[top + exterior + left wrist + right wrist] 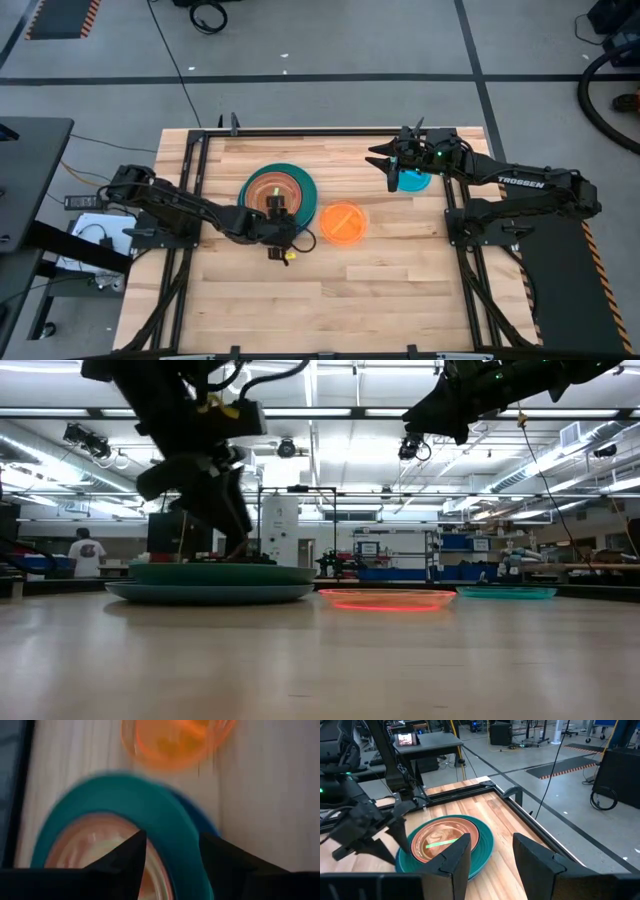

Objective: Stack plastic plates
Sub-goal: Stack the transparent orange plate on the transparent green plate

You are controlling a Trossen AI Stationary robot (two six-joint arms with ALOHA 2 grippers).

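Note:
A stack of plates sits mid-table: a blue plate at the bottom, a teal one on it, then a brown and a pinkish plate inside. My left gripper is open at the stack's near-right rim, one finger over the inner plates and one outside the teal rim. An orange plate lies flat to the right of the stack. A cyan plate lies farther right. My right gripper hangs open, high above the table beside the cyan plate. My left gripper stands astride the teal plate's rim, coming down at a slant from the table's left. I cannot tell whether either finger touches the stack. The stack lies flat on the table.
A black metal frame borders the table's left, far and right sides. Bare wood lies along the near half of the table. A person stands far off in the room behind.

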